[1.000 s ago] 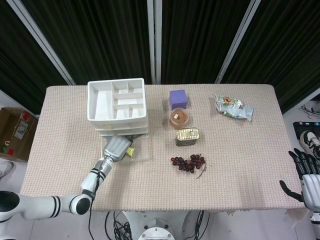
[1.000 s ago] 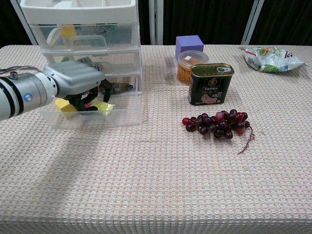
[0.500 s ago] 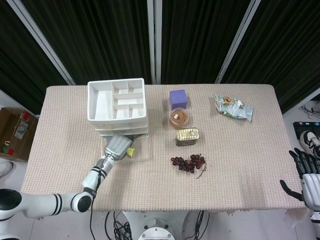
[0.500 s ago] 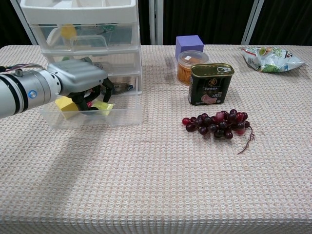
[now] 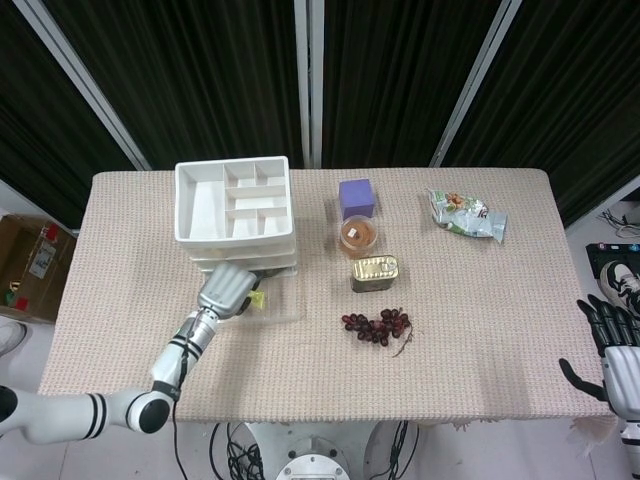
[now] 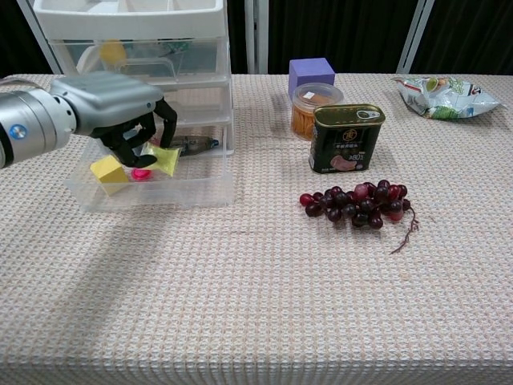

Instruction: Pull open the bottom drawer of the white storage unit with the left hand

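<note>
the clear plastic bottom drawer (image 6: 152,188) of the white three-tier storage unit (image 5: 235,212) stands pulled well out over the woven beige tablecloth (image 6: 256,305), showing a yellow block, a pink bit and some yellow wrapping inside. the silver left hand (image 6: 120,112), which a second ago sat low in the drawer with its fingers hooked behind the front wall, has now lifted and drifted back toward the unit; it hovers above the drawer's inner half, fingers curled downward around the yellow wrapping, and the drawer front is no longer touched. the drawer itself has not shifted between the last looks, so i'd judge the pull finished and the hand picking up the wrapping. the black right hand (image 5: 608,352) hangs off the far table edge, fingers spread and empty. well to the side sit a purple cube (image 6: 311,74), a small orange-filled tub (image 6: 309,108), a dark green meat tin (image 6: 347,138), a bunch of dark red grapes (image 6: 357,203) and a crinkled snack bag (image 6: 437,95), all undisturbed.
</note>
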